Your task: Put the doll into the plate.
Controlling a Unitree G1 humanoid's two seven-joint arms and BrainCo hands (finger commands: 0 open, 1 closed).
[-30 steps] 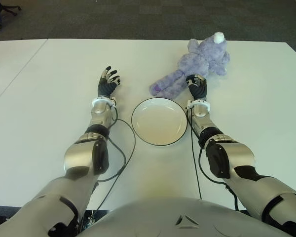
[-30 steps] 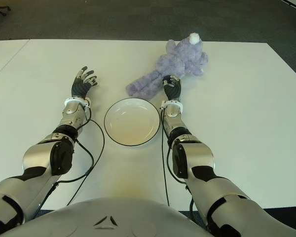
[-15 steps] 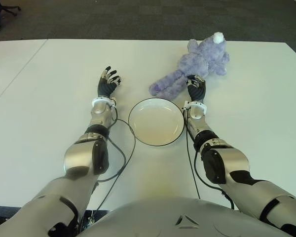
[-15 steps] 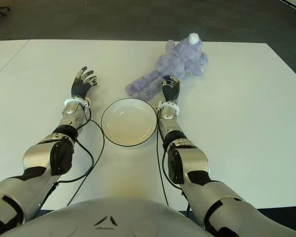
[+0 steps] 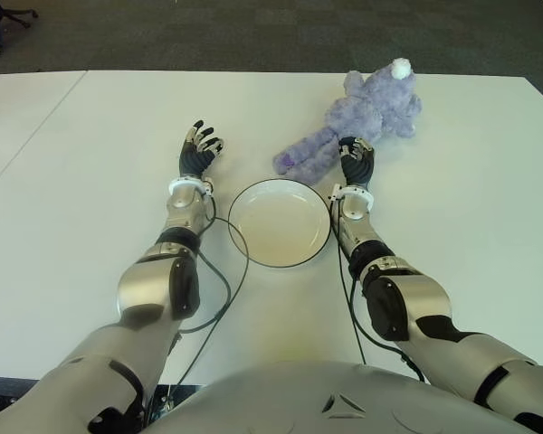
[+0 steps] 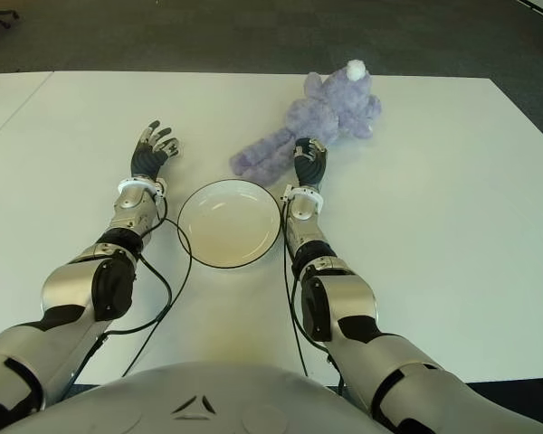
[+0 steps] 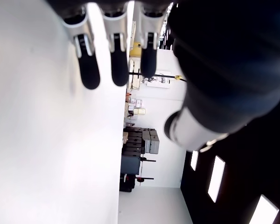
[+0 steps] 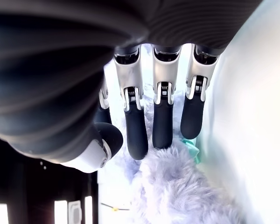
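right hand fingers (image 8: 136, 133): straight and spread, holding nothing; their tips are at the fur of the doll's leg, not closed around it.
right hand (image 5: 357, 163): just past the plate's right rim, reaching toward the table's far edge.
doll (image 5: 362, 121): purple plush lying flat on the table, directly beyond the right fingertips; head toward the far right corner, legs trailing back toward the plate.
long axis: diagonal, from the far right down toward the table's middle.
nearer hand: the right, by a wide margin.
left hand (image 5: 198, 152): left of the plate, fingers open and relaxed, empty, well apart from the doll.
plate (image 5: 244, 249): white with a dark rim, between the two forearms, nothing in it.
table (image 5: 81, 163): white.
judgement: the doll needs grasping by the leg and putting into the plate.
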